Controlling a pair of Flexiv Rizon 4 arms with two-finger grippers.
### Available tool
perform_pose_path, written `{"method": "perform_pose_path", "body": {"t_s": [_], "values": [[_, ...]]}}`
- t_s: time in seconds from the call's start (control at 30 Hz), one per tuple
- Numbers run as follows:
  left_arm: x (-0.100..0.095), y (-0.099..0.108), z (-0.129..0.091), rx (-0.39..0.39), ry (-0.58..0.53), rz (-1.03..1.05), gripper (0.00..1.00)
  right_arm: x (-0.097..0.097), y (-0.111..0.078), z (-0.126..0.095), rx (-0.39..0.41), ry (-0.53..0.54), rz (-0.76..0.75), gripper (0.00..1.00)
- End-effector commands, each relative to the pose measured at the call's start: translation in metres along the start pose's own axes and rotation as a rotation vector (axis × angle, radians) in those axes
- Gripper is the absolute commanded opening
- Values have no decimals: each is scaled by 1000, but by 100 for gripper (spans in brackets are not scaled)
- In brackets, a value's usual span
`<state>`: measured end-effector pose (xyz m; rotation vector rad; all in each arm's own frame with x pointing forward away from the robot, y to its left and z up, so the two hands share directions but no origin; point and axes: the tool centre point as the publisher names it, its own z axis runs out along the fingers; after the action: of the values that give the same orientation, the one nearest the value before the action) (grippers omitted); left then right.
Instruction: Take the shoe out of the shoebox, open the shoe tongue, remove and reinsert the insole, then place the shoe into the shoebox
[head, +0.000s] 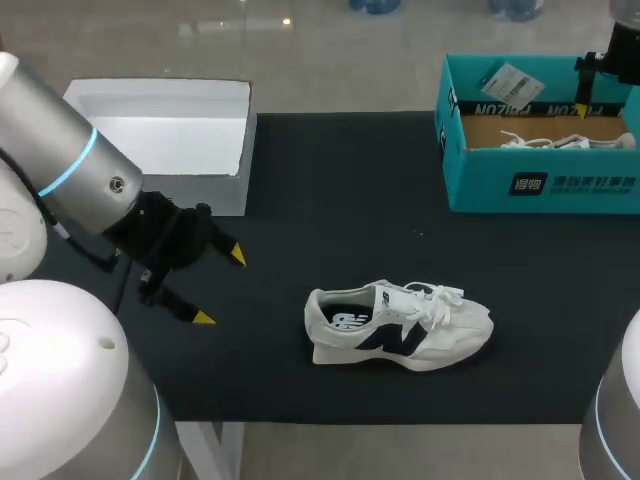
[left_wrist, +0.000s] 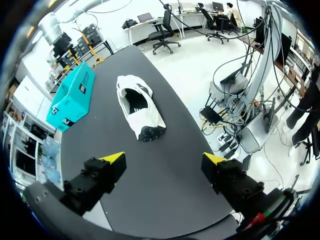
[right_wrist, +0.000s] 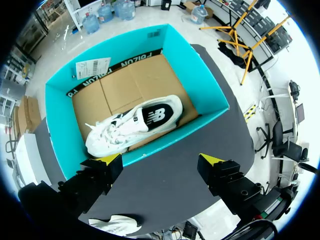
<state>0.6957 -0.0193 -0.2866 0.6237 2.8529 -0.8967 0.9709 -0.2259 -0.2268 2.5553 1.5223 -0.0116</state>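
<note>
Head view shows one shoe (head: 400, 325) out on the mat (head: 350, 200), so opening its tongue (head: 410, 295) seems next, calling for the empty, spread left gripper (head: 220, 286) nearby to steady it; the right gripper (right_wrist: 160, 160), equally open, hangs over the shoebox (right_wrist: 202, 75) and its second shoe (right_wrist: 132, 122).

Left pincer (head: 220, 287) and right pincer (right_wrist: 159, 160) both wide open

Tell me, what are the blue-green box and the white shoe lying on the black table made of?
The shoebox looks like cardboard: plain brown folded flaps inside, matte teal outside. The shoe seems to be soft white cloth or suede, matte, with cloth laces. Its sole looks like dark, knobbly rubber, but that is a guess.
</note>
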Motion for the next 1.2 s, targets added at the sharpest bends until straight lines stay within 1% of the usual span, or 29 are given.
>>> {"method": "perform_pose_path", "body": {"t_s": [0.03,0.1,0.13,0.17,0.23,0.33,0.4,0.57,0.83,0.87,0.9,0.97,1.1,1.17,1.2], "values": [[11,25,-2,306,-150,-225,100,0,-1,0,-3,1,0,100],[14,31,-3,373,-150,-260,100,0,-1,0,-3,1,0,100],[16,33,-2,392,-146,-275,100,0,-1,0,-3,1,0,100],[18,34,1,396,-129,-280,100,0,-1,0,-3,1,0,100],[23,34,6,439,-106,-287,100,0,-1,0,-3,1,0,100],[28,33,17,468,-84,-301,100,0,-1,0,-3,1,0,100],[29,30,25,469,-53,-298,100,0,-1,0,-3,1,0,100],[30,29,45,495,-28,-306,100,0,-1,0,-3,1,0,100],[20,32,81,509,-15,-321,100,0,-1,0,-3,1,0,100],[19,31,86,523,-3,-318,100,0,-1,0,-3,1,0,100],[17,31,91,523,-3,-319,100,0,-1,0,-3,1,0,100],[14,28,103,484,-29,-315,100,0,-1,0,-3,1,0,100],[9,22,125,481,-32,-311,100,0,-1,0,-3,1,0,100],[8,18,132,481,-34,-310,100,0,-1,0,-3,1,0,100],[7,16,135,493,-26,-310,100,0,-1,0,-3,1,0,100]]}}
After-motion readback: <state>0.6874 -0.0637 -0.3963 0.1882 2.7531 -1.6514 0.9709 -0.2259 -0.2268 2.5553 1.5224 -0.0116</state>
